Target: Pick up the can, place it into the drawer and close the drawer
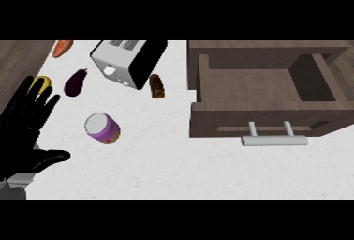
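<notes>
The can [103,128], purple and orange with a pale lid, lies on the white counter left of centre. The wooden drawer [262,119] stands pulled open at the right, its inside bare, with a silver handle [274,139] on its front. My left hand [24,126] rests open at the left edge, fingers straight and pointing up, about a hand's width left of the can and not touching it. My right hand does not show.
A silver and black toaster [128,61] stands at the back. Near it lie an eggplant [76,82], a brown sweet potato [157,86], a carrot [62,48] and a yellow item [43,82] partly behind my fingers.
</notes>
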Robot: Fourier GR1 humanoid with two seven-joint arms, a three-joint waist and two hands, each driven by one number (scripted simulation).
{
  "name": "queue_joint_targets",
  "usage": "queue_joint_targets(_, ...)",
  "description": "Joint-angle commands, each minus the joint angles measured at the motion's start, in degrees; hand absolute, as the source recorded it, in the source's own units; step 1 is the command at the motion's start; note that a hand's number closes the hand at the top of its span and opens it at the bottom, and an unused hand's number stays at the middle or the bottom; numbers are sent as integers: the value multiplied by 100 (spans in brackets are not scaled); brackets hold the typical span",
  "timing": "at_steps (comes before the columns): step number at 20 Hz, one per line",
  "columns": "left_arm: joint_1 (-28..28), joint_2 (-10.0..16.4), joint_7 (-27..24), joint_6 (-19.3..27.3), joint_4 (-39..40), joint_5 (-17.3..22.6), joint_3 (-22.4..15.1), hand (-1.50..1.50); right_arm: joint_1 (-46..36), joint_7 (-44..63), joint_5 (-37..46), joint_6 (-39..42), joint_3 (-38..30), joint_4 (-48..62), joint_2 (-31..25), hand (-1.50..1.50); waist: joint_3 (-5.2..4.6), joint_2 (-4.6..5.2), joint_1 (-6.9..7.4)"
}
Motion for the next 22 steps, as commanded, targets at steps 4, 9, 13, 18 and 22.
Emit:
queue_joint_targets(4, -126, -430, -590, 241, 749, -720, -547, -150, 145, -92, -271, 382, -426, 102, 34, -150, 1, 1, -10)
queue_joint_targets(9, -45, -55, -1056, -237, 1424, -375, -53, -150, 158, -1, -349, 579, -682, -7, 25, -150, 0, -2, 8)
queue_joint_targets(13, -147, -302, -1839, -55, 2102, -969, -313, -150, 159, 238, -579, 680, -877, -47, -106, -150, -1, 1, -11)
queue_joint_targets(18, -446, -3, -2249, -173, 3039, -850, 91, -150, 347, 111, -697, 956, -1010, -39, 122, -150, -1, 3, -20)
queue_joint_targets(22, -164, -103, -2954, -288, 3452, -930, 82, -150, -39, 316, -659, 721, -994, 26, 11, -150, -2, 4, 10)
